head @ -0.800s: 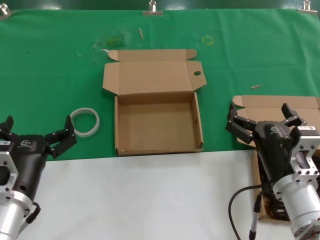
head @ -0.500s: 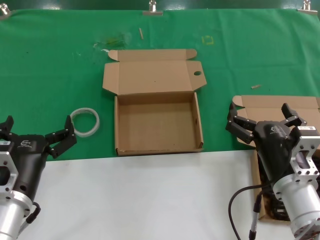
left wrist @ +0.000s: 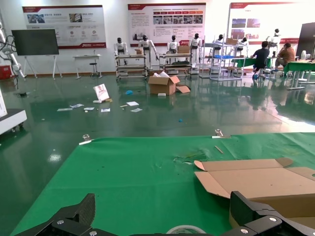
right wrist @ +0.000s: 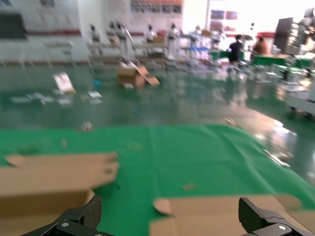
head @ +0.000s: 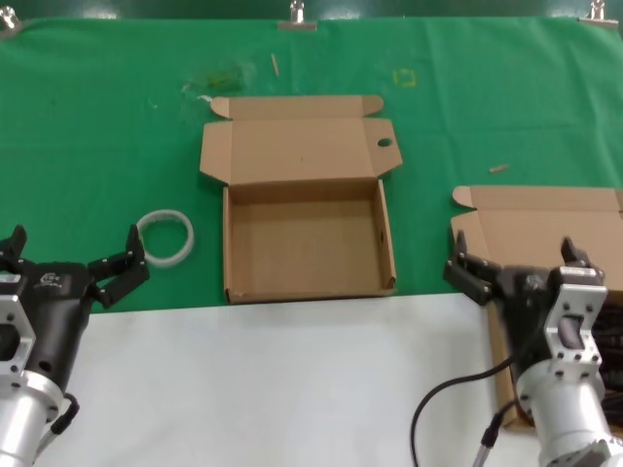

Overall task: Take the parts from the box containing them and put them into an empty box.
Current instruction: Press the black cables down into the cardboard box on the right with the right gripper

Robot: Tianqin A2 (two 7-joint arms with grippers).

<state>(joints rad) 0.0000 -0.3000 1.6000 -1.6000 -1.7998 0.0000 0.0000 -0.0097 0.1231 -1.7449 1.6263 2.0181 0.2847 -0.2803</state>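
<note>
The empty box [head: 307, 243] lies open mid-table, its lid tab with a round hole [head: 384, 143] at the back right. The box containing the parts [head: 545, 219] sits at the right edge with its plain lid flat behind it. Black cords, the parts [head: 608, 336], show in it beside my right arm. My right gripper [head: 519, 265] hovers open over that box's back left corner, holding nothing. In the right wrist view this gripper [right wrist: 170, 219] faces the plain lid [right wrist: 221, 216]. My left gripper [head: 70, 255] waits open at the left.
A whitish translucent ring [head: 165, 236] lies on the green cloth just ahead of the left gripper, also seen as the ring [left wrist: 186, 229] in the left wrist view. A white strip of table [head: 273, 389] runs along the front. Small scraps [head: 498, 167] dot the cloth.
My right gripper has pulled back toward the table's front and a little to the right, uncovering more of the right box's lid. The left arm has not moved.
</note>
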